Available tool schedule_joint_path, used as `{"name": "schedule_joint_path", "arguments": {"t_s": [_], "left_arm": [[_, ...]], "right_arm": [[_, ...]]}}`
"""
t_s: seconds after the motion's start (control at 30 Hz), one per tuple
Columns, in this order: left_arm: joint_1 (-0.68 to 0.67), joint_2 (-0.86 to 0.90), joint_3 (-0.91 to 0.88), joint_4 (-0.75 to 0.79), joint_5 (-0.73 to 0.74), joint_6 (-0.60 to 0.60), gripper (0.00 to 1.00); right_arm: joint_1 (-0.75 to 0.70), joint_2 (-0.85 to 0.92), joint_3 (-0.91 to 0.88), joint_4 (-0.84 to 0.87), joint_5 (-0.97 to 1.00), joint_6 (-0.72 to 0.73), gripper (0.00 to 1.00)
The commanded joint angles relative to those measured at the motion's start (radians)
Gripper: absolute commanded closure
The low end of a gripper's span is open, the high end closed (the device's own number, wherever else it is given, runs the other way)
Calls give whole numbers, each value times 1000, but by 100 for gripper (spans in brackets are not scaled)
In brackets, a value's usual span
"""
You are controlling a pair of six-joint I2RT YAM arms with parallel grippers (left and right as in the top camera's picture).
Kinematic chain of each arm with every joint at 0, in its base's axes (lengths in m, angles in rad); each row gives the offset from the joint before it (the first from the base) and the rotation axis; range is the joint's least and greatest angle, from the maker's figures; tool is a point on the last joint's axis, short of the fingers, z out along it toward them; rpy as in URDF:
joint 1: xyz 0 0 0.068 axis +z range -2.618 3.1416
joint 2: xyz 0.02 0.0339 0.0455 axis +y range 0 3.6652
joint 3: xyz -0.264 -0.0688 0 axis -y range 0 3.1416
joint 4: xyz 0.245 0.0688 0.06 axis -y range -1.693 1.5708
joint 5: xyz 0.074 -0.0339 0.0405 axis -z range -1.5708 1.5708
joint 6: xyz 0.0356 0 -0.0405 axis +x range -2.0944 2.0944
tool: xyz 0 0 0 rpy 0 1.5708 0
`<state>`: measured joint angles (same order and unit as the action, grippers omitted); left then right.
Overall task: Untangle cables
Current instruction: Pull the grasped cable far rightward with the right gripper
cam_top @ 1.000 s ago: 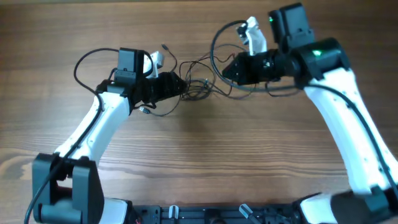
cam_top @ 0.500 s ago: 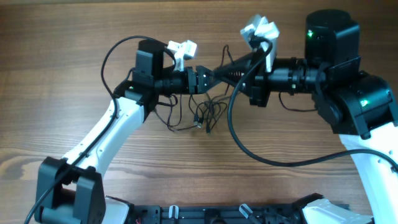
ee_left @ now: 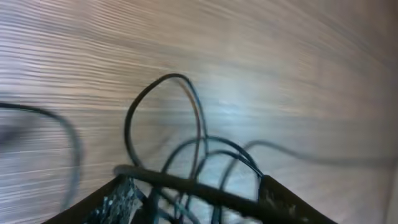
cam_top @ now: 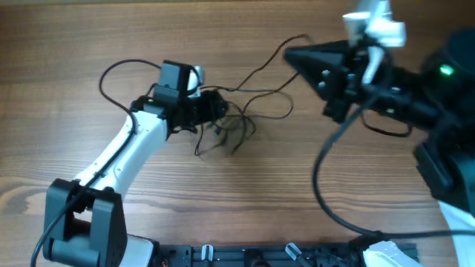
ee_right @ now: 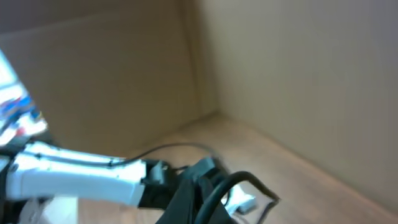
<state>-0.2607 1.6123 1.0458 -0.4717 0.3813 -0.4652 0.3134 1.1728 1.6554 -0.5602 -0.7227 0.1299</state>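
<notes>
Two robot arms are working at a loose tangle of thin black cables [cam_top: 236, 124] on a wooden table [cam_top: 223, 200]. The bundle is lying just left of the table's centre, and one long strand [cam_top: 260, 70] is trailing away from it toward the far right.

The left gripper [cam_top: 215, 107] is sitting low, right in the knot. Its wrist camera shows its fingers [ee_left: 118, 199] standing well apart, with several loops rising between them and one strand crossing from finger to finger. It is clamping nothing.

The right gripper [cam_top: 291, 55] is hanging high above the table, close to the overhead camera, with its jaws fully closed. The trailing strand is passing right by its tip, but neither the overhead view nor the blurred right wrist view shows whether that strand is pinched.

The step in hand looks like drawing one wire out of the knot while the other arm tends the bundle. The task appears to be in its middle, since the loops are crossing one another in several places.

The next move probably calls for the left jaws to close on the knot's body and anchor it. The right arm could then pull the long strand away slowly, without dragging the whole bundle along.
</notes>
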Motion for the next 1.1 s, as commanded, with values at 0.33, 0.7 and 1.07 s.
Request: {"name": "schedule_joint_path", "arguments": {"t_s": [0.33, 0.7, 1.07], "left_arm": [[241, 9, 2, -46, -58, 17, 35], [190, 9, 2, -71, 82, 70, 27], [184, 9, 2, -377, 692, 780, 0]], "right_arm": [[-565, 17, 7, -57, 257, 266, 96], [-612, 228, 6, -654, 720, 108, 96], [-612, 235, 6, -682, 85, -307, 94]]}}
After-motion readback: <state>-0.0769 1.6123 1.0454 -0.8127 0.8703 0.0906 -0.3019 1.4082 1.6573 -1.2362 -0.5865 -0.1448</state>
